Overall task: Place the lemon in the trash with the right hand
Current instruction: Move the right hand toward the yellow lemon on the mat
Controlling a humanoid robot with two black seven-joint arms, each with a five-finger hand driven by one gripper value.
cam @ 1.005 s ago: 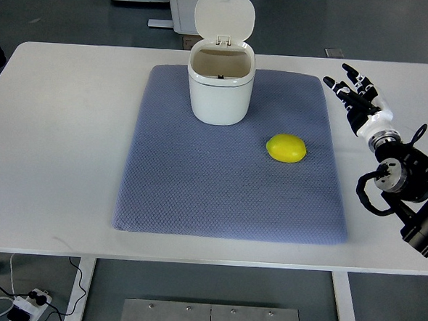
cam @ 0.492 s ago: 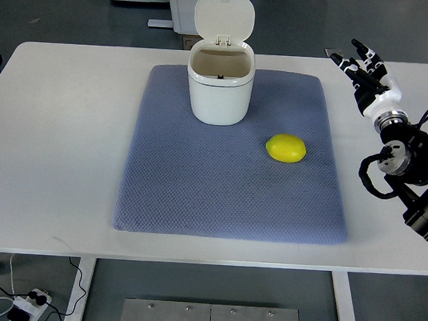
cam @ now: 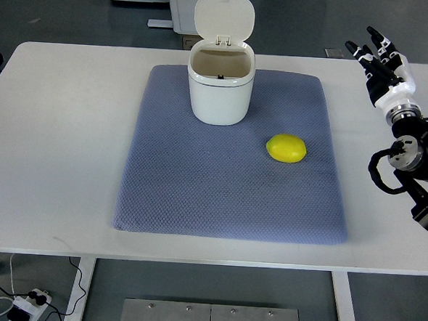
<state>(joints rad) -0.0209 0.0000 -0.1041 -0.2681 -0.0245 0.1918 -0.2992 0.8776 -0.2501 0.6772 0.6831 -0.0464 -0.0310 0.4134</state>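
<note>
A yellow lemon [cam: 287, 148] lies on the blue-grey mat [cam: 226, 198], right of centre. The white trash bin [cam: 220, 87] stands at the mat's far edge with its lid flipped up and back, its inside open to view. My right hand [cam: 380, 60] is over the table's far right corner, well to the right of and beyond the lemon, its fingers spread and holding nothing. The arm comes in from the right edge. No left arm shows.
The mat covers the middle of a white table [cam: 55, 143]. Beyond the far edge stands white equipment [cam: 181, 6] on a grey floor. A power strip [cam: 31, 306] and cables lie on the floor at the lower left.
My right hand has moved away from the mat, up and to the right toward the table's far corner. The lemon and bin have not moved.
</note>
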